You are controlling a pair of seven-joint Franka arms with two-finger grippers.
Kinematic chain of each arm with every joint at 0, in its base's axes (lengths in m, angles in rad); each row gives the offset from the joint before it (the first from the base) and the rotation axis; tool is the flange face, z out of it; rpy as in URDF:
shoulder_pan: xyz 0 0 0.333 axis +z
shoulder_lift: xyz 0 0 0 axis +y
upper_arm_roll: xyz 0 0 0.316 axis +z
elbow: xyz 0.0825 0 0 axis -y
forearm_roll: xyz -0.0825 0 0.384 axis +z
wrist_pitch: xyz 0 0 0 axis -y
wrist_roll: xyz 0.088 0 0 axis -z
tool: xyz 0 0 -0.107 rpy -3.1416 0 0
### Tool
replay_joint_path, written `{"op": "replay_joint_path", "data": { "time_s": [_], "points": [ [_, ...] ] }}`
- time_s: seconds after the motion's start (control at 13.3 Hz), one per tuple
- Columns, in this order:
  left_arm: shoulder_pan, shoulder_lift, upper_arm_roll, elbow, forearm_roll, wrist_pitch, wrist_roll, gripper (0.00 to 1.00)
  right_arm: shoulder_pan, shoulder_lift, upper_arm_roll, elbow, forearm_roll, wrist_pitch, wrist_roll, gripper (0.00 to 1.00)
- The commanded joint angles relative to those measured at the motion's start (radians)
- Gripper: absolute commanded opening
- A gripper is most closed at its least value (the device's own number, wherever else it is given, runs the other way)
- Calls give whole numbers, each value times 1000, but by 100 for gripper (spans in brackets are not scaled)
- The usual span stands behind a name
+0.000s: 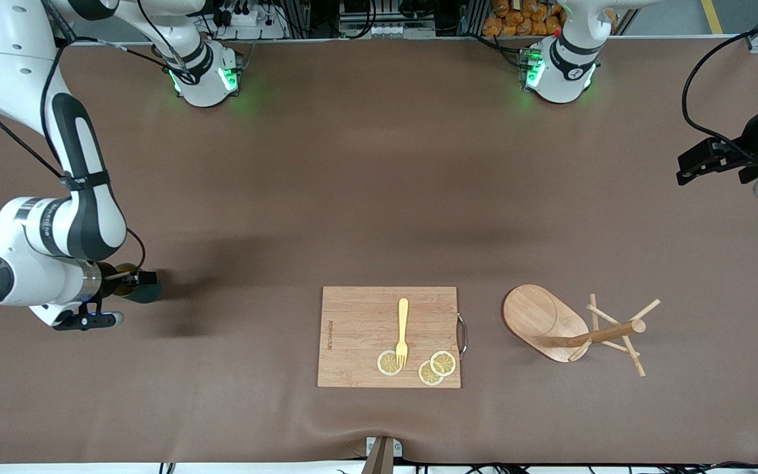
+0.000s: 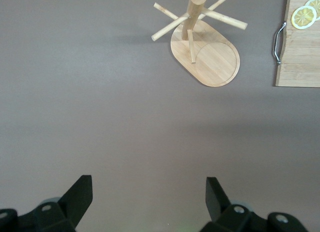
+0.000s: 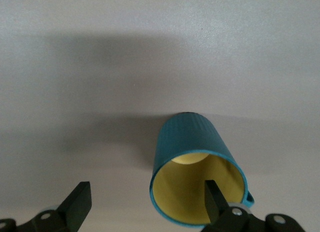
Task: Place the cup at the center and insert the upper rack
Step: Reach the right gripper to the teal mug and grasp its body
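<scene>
The right gripper (image 3: 145, 204) sits at the right arm's end of the table, jaws apart, one finger inside the cup (image 3: 196, 168), likely to grip its wall for carrying to the centre. The ribbed teal mug shows a yellowish inside. The left gripper (image 2: 149, 197) waits, jaws apart; the upper rack (image 1: 573, 327) stands upright beside the cutting board (image 1: 359, 336)

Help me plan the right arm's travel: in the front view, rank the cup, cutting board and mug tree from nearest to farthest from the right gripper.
1. cup: at the right gripper, one finger inside.
2. cutting board: mid-table.
3. mug tree: toward the left arm's end, standing upright.
</scene>
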Motion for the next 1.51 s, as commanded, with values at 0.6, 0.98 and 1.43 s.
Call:
{"op": "replay_joint_path", "data": {
  "time_s": [0.6,0.98,1.43],
  "points": [
    [0,1,-6,5,10,0,-2,100,-12,47,7,9,18,8,-122,22],
    [-1,4,-6,5,10,0,-2,100,0,47,7,9,18,-44,-120,0],
    [-1,4,-6,7,12,0,-2,100,77,24,32,12,23,-50,-108,0]
  ]
}}
